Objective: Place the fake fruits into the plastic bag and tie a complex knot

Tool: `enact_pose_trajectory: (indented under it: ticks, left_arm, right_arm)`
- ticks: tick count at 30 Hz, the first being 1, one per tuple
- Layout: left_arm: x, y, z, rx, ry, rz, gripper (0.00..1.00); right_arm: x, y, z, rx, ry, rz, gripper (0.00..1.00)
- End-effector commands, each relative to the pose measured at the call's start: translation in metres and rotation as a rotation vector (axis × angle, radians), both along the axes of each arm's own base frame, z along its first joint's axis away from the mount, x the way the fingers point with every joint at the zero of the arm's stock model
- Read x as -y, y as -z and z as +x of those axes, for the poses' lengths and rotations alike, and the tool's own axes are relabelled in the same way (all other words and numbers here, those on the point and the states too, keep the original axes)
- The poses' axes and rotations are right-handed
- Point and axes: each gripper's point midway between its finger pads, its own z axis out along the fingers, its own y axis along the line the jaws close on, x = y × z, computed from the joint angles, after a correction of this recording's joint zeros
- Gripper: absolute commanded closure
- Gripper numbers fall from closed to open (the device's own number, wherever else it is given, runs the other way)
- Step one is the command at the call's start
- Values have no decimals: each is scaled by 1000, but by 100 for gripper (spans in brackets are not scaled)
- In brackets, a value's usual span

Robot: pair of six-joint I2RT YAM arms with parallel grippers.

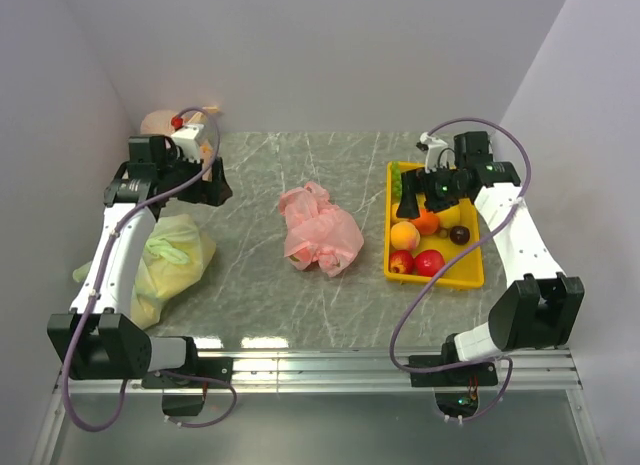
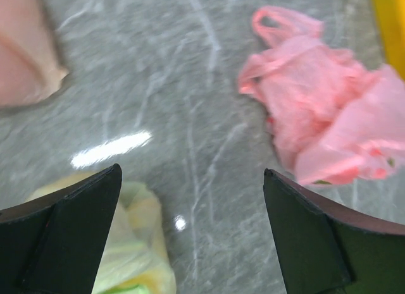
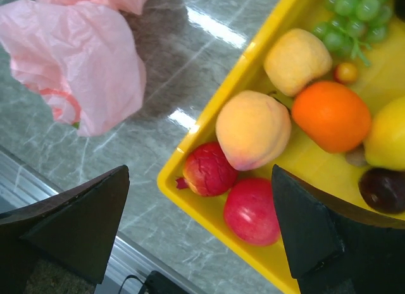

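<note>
The left tool (image 2: 191, 180) was spread wide. Its two black fingers (image 2: 69, 224) sat at the bottom corners of the left wrist view, with mostly the grey marble-patterned worktop (image 2: 190, 104) between them, and it gripped and touched nothing. Below the left finger lay a yellow-green plastic bag (image 2: 136, 243). Farther off, to the upper right, lay the crumpled, thin, translucent pink plastic bag (image 2: 329, 123), with one loop handle (image 2: 278, 22) lying open at its far end. A corner of an orange-peach bag (image 2: 25, 54) showed at the upper left.

The right tool (image 3: 200, 180) was likewise spread wide and empty. Between its fingers showed the rim of a yellow plastic tray (image 3: 190, 202). In the tray lay a red apple (image 3: 252, 210) and a dark red ribbed fruit (image 3: 207, 169), then a peach (image 3: 253, 128), an orange (image 3: 331, 115), a pale yellow fruit (image 3: 297, 60) and green grapes (image 3: 354, 16). A dark plum (image 3: 383, 188) sat at the right edge. The pink bag lay left of the tray, apart from it.

Only the top external view showed both arms at once. There the pink bag (image 1: 318, 230) lay in the middle of the worktop, between the tools and well apart from both. The left tool (image 1: 215, 183) was at the far left, near the orange-peach bag (image 1: 160, 122). The right tool (image 1: 408, 197) was at the far left side of the tray (image 1: 440, 281). Only the right wrist view showed each fruit sharply, and the left wrist view was blurred.
</note>
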Motion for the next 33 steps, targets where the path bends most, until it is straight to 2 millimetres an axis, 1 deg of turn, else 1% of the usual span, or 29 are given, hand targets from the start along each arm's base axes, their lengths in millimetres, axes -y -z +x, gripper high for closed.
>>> enact_pose_trajectory:
  ticks: [1,2,3,5,6,7,8,9,10,12,13,14,15,16,17,19,20,21,22,23,24,25,26,27,28,29,30,31,33]
  left_arm:
    - [44,-31,5,122,256,-72,1]
    - [53,-30,7,146,305,-76,1]
    - [69,-23,8,153,369,-70,1]
    - [85,-14,11,173,441,-54,1]
    - [100,-7,17,191,497,-33,1]
    - [107,-1,20,193,514,-22,1]
    - [116,8,29,178,526,-19,1]
    - [129,8,33,191,557,-15,1]
    - [135,11,37,191,573,-14,1]
    - [151,22,52,198,608,8,1]
    - [152,27,61,201,598,32,1]
    - [156,40,72,185,600,51,1]
    - [161,46,76,184,619,69,1]
    - [164,45,81,183,629,76,1]
    - [169,65,85,141,646,77,1]
    - [176,77,85,101,681,65,5]
    - [178,80,84,81,692,59,8]
    - [182,95,84,44,699,62,17]
    - [184,96,85,37,703,64,25]
    - [183,108,85,4,699,73,37]
    - [181,109,87,-9,680,69,55]
    - [177,111,88,-24,672,71,63]
    - [173,108,84,-45,675,71,72]
    - [159,103,86,-44,671,68,95]
    - [150,95,88,-34,663,70,100]
    - [125,82,91,-21,626,72,100]
    - [112,74,94,12,625,83,100]
    - [95,66,99,33,594,95,100]
    - [29,42,114,90,478,145,100]
  right_arm:
    - [-26,-8,2,-6,-57,66,0]
    - [-30,-4,2,-18,-63,76,0]
    - [-43,-4,2,-15,-82,90,0]
    - [-55,4,3,-37,-102,98,0]
    - [-62,6,5,-43,-107,105,0]
    - [-73,10,3,-57,-131,107,0]
    - [-81,15,7,-77,-142,114,0]
    - [-86,19,7,-95,-148,121,0]
    - [-96,23,5,-108,-178,118,0]
    - [-105,38,11,-132,-192,97,0]
    - [-112,41,11,-138,-212,88,0]
    - [-117,55,10,-184,-228,81,0]
    - [-119,60,9,-202,-239,80,0]
    - [-125,68,9,-226,-259,73,0]
    - [-127,72,5,-243,-287,73,0]
    - [-129,79,3,-258,-313,63,0]
    - [-128,87,0,-289,-323,57,0]
    - [-127,91,-2,-297,-347,55,2]
    - [-126,94,-4,-308,-358,48,6]
    - [-124,103,-7,-332,-374,35,12]
    - [-121,107,-8,-343,-376,27,31]
    - [-118,111,-10,-355,-378,18,41]
    - [-115,112,-13,-363,-385,6,49]
    - [-111,110,-11,-359,-378,3,62]
    - [-106,105,-10,-343,-369,2,70]
    - [-102,103,-10,-336,-360,-4,89]
    - [-96,102,-8,-328,-342,-12,98]
    - [-87,103,-11,-321,-327,-47,100]
    - [-78,102,-17,-301,-319,-84,100]
